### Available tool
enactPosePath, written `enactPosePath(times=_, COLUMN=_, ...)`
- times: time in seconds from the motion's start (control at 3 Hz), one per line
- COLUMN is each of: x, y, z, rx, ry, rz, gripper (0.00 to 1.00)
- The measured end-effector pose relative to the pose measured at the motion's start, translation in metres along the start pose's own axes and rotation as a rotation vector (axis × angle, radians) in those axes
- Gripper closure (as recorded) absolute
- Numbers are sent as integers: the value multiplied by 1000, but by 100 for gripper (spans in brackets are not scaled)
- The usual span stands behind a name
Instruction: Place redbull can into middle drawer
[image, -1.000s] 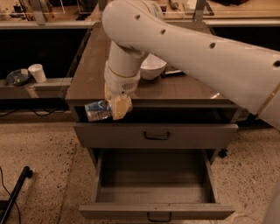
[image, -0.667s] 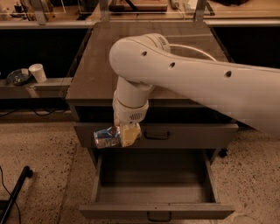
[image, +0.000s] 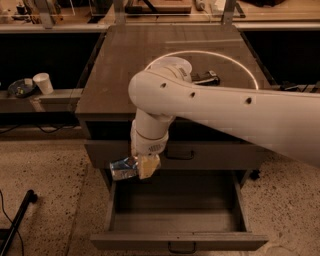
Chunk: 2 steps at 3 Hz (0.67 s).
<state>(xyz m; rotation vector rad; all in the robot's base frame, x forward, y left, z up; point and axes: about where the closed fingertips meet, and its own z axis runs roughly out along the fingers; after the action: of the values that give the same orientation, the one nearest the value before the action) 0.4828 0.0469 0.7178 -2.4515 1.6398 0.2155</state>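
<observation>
The redbull can (image: 122, 169), silver and blue, lies sideways in my gripper (image: 141, 166), which is shut on it. The gripper hangs just above the open middle drawer's (image: 175, 241) back left corner, in front of the closed upper drawer front (image: 210, 154). The middle drawer is pulled out and its grey inside shows nothing in it. My white arm reaches in from the right and hides part of the cabinet top.
A white bowl (image: 172, 63) and a black-and-silver bar-shaped object (image: 206, 78) sit on the dark cabinet top (image: 125, 65), partly behind my arm. A white cup (image: 43, 83) and a dark dish (image: 20, 88) stand on a low shelf at left. A black pole (image: 17, 220) lies on the floor.
My gripper has moved down with the can, from the cabinet top's front edge past the upper drawer front to just above the open drawer.
</observation>
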Motion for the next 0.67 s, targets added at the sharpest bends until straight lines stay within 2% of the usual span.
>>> enactPosePath(times=0.33, x=31, y=25, z=70, rx=27, ry=-11, rz=85, gripper=100)
enactPosePath(times=0.67, x=54, y=42, z=106, rx=93, ry=-33, rz=127, gripper=100)
